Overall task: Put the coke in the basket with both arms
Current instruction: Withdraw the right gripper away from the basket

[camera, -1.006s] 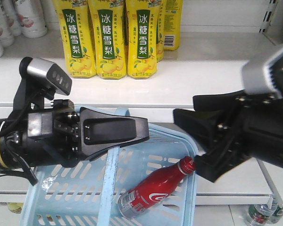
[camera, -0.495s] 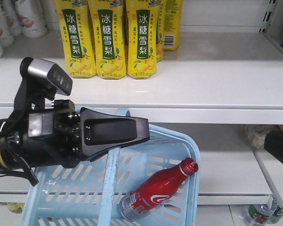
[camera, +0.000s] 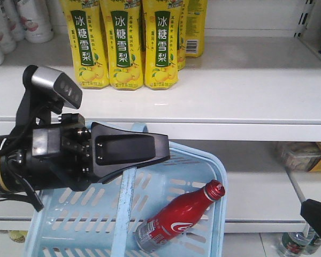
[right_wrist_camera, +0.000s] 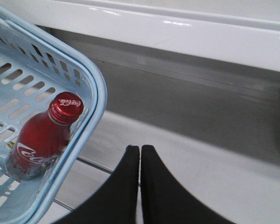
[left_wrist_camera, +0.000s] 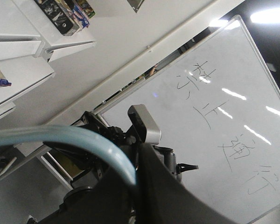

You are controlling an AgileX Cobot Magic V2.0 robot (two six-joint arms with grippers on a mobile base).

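Observation:
The coke (camera: 179, 222) lies on its side inside the pale blue basket (camera: 220, 176), cap toward the right rim. My left gripper (camera: 163, 150) is shut on the basket's flat blue handle (camera: 125, 206) and holds the basket in front of the shelves. In the left wrist view the curved handle (left_wrist_camera: 84, 140) runs into my dark left gripper (left_wrist_camera: 136, 179). My right gripper (right_wrist_camera: 140, 148) is shut with nothing in it, to the right of the basket rim (right_wrist_camera: 97, 100) and the coke (right_wrist_camera: 42, 140). Only a black corner of it (camera: 316, 214) shows in the front view.
Tall yellow pear drink bottles (camera: 117, 43) stand on the white shelf (camera: 241, 91) behind the basket, with white bottles (camera: 27, 19) at the far left. Packets (camera: 302, 155) lie on the lower shelf at right. A whiteboard (left_wrist_camera: 214, 107) stands at the right of the left wrist view.
My right arm has drawn back from over the basket's right rim to the lower right, almost out of the front view. The coke stays in the basket. The left arm has not moved.

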